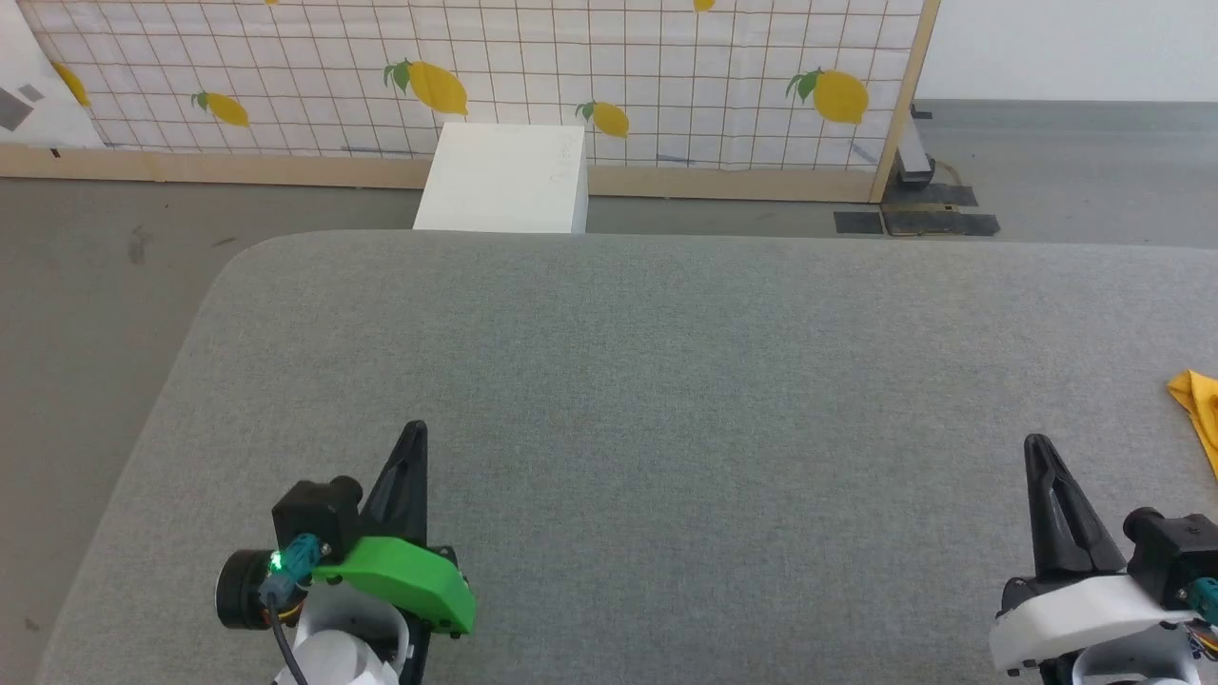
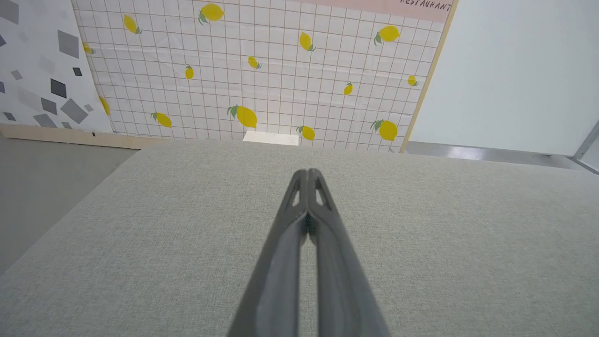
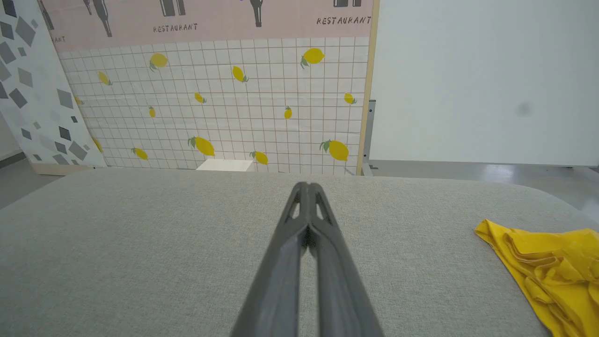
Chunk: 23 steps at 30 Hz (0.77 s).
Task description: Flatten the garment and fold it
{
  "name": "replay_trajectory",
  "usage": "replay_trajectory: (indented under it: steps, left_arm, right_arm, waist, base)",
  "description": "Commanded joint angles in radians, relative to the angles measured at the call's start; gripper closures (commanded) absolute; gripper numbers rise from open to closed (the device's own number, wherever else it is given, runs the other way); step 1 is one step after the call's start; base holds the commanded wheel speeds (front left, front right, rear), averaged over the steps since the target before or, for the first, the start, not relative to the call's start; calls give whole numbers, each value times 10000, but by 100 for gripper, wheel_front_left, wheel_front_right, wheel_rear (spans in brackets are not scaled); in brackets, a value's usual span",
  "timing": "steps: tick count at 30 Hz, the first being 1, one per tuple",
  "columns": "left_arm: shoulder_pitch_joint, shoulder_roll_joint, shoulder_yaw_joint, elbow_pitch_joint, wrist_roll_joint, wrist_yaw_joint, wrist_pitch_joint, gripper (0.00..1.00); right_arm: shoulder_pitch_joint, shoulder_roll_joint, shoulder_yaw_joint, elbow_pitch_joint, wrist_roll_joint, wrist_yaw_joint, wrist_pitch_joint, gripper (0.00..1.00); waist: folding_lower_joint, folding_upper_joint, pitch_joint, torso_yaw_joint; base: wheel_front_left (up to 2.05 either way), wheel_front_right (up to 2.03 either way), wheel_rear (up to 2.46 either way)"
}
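The garment (image 3: 547,267) is a bright yellow, crumpled heap on the grey padded table (image 1: 666,362), at the lower right of the right wrist view; only a corner of the garment (image 1: 1201,404) shows at the head view's right edge, and its print is hidden. My right gripper (image 1: 1037,445) hovers over the table to the left of it, apart from it, fingers pressed together and holding nothing; the same gripper (image 3: 306,187) appears along its own wrist view. My left gripper (image 1: 415,433) is shut and empty at the lower left, also seen from its wrist (image 2: 308,173).
Beyond the table's far edge stands a white box (image 1: 504,179) on the grey floor, before a lemon-print partition (image 1: 609,76) with a wooden frame. The table's rounded left corner (image 1: 238,262) drops to the floor. A plain white wall (image 3: 482,79) rises at right.
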Motion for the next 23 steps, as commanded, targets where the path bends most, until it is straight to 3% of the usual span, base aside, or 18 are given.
replay_trajectory:
  steps: [1, 23]
  left_arm:
    - [183, -18, 61, -92, 197, 90, 64, 100]
    - [416, -28, 306, -661, 682, 230, 530, 100]
  right_arm:
    - [-185, 8, 63, 36, -66, -6, 50, 100]
    - [-339, 13, 390, 65, -265, -9, 338, 100]
  waist:
    - [0, 0, 4, -5]
    - [0, 0, 59, -85]
  base:
    - [0, 0, 0]
    - [0, 0, 0]
